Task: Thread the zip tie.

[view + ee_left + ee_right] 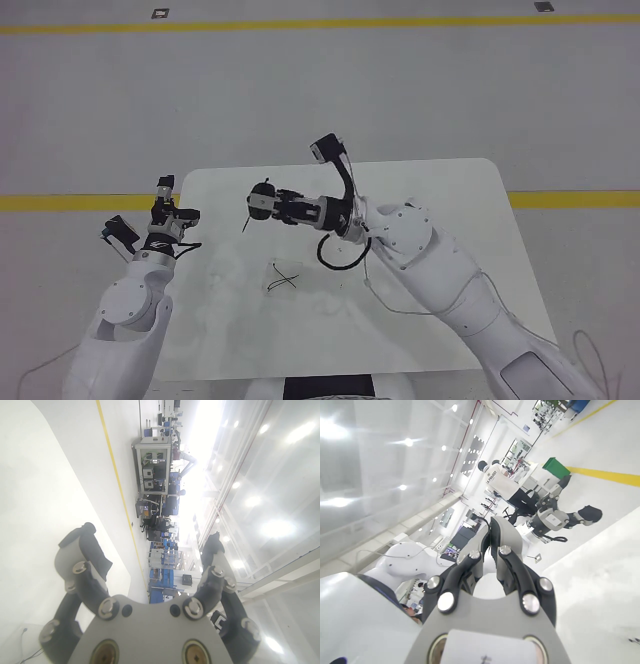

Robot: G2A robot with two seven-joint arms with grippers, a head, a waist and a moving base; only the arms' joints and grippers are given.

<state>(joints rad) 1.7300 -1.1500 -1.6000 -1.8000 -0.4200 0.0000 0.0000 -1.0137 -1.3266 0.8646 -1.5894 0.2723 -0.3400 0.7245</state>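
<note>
Black zip tie (244,226) pinched in clamped right pincer (491,525), left pincer (151,531) gaping empty; might miss grab through dangling-tail sway.

My right gripper (258,201) is above the table (440,190), and a zip tie (245,224) hangs from it. The crossed zip ties (283,280) lie on the table behind it, nearer me. My left gripper (164,192) is well off to its left, just past the table's edge.
</note>
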